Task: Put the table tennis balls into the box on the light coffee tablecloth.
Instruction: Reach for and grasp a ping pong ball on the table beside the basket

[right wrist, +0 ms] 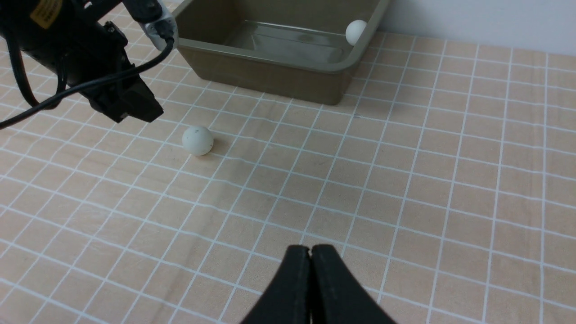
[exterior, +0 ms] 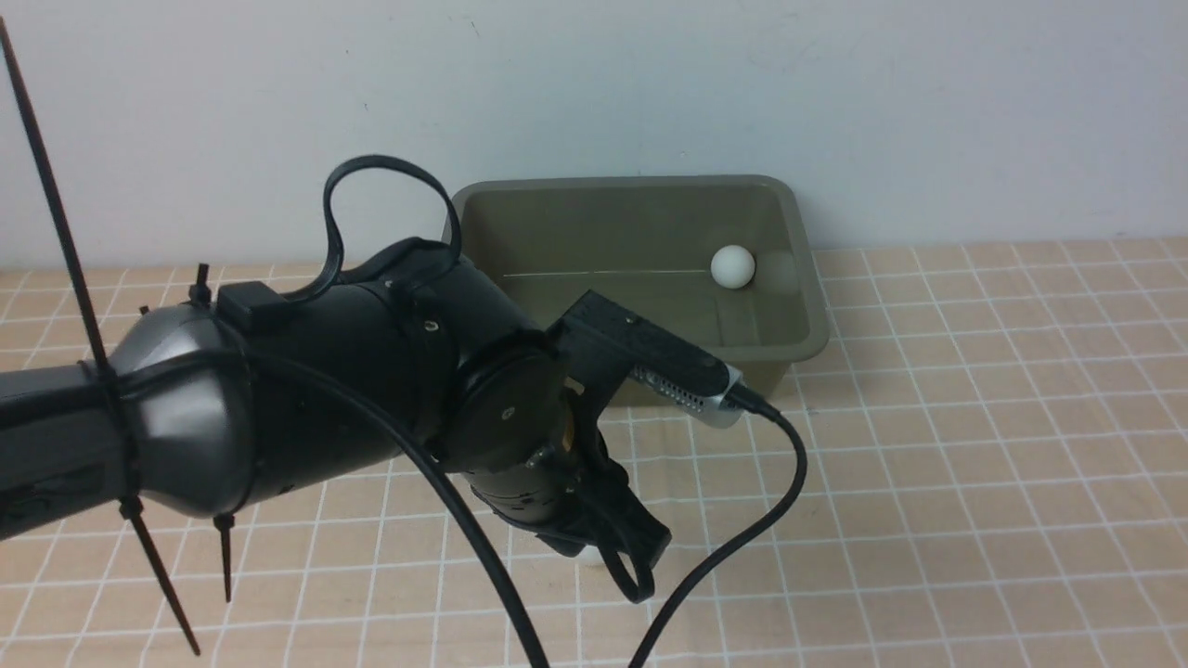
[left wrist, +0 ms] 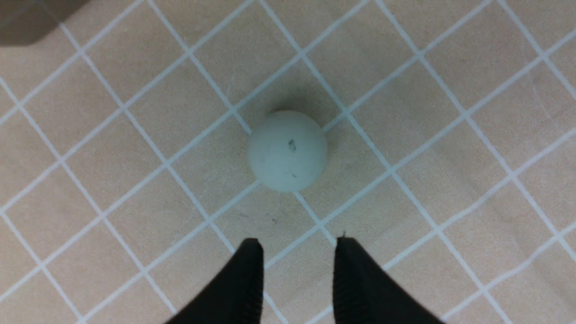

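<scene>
Here the left gripper point(left wrist: 297, 245) hangs over the light coffee tablecloth point(exterior: 974, 464) and points down at it. Its two black fingers point(left wrist: 249, 283) stand apart, and a clear strip of cloth shows between them. It has hold of nothing. A loose ball point(left wrist: 287, 150) lies on the cloth just ahead of the fingertips, touching neither. It is white and matte with a small dark mark on top, and it rests over a crossing of the white grid lines. In the front view the left arm point(exterior: 278, 390) fills the near left part of the picture, and its wrist hides almost all of that ball.

The box point(right wrist: 270, 78) stands at the far edge of the tablecloth, with its back against the white wall point(exterior: 650, 83). The loose ball sits on the near side of the box, off its near left corner and apart from its wall. A second ball point(exterior: 733, 266) lies inside the box, on the floor at the far right corner, close against the back wall; I cannot tell whether it touches.

The right gripper point(right wrist: 309, 249) is over bare cloth on the near side of the box, well apart from both balls. Its fingers are pressed together tip to tip with nothing between them.
</scene>
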Robot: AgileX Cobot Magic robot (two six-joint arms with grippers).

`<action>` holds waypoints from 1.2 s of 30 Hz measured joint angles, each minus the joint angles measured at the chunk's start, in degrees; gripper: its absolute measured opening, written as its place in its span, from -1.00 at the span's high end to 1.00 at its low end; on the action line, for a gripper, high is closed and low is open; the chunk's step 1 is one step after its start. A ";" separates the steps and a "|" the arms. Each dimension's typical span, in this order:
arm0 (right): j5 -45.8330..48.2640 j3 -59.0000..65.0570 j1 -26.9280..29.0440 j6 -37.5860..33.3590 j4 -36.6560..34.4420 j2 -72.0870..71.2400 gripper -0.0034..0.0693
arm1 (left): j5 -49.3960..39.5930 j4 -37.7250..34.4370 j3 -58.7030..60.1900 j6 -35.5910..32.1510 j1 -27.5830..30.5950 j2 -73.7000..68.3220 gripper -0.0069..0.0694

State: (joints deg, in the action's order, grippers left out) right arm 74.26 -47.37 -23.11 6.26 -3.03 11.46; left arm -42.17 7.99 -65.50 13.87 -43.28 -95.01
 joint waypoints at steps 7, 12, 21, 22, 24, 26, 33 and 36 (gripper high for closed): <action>0.00 0.00 0.00 0.00 -0.11 0.00 0.95 | 3.98 0.00 -0.18 1.55 0.05 -1.21 -0.26; 0.00 0.00 0.00 0.00 -0.11 0.00 0.95 | 4.75 -0.12 -0.25 2.60 1.35 -4.68 -0.35; 0.00 0.00 0.00 0.02 -0.11 0.00 0.95 | 5.44 -3.14 -1.09 0.59 4.27 -8.32 -0.35; 0.00 0.00 0.00 0.02 -0.11 0.00 0.95 | 5.52 -3.93 -1.51 -0.21 4.27 -8.65 -0.35; 0.00 0.00 0.00 0.02 -0.11 0.00 0.95 | 5.66 -5.30 -2.53 -1.63 4.27 -9.47 -0.35; 0.00 0.00 0.00 0.02 -0.11 0.00 0.95 | 5.66 -5.82 -3.29 -2.26 4.27 -10.07 -0.35; 0.00 0.00 0.00 0.02 -0.11 0.00 0.95 | 3.94 -6.61 -7.34 -3.06 4.56 -14.20 -0.35; 0.00 0.00 0.00 0.02 -0.11 0.00 0.95 | 3.47 -6.61 -7.84 -3.25 4.56 -15.30 -0.35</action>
State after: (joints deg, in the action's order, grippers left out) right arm 74.26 -47.37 -23.11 6.27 -3.14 11.46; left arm -38.70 1.38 -73.34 10.62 -38.72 -110.30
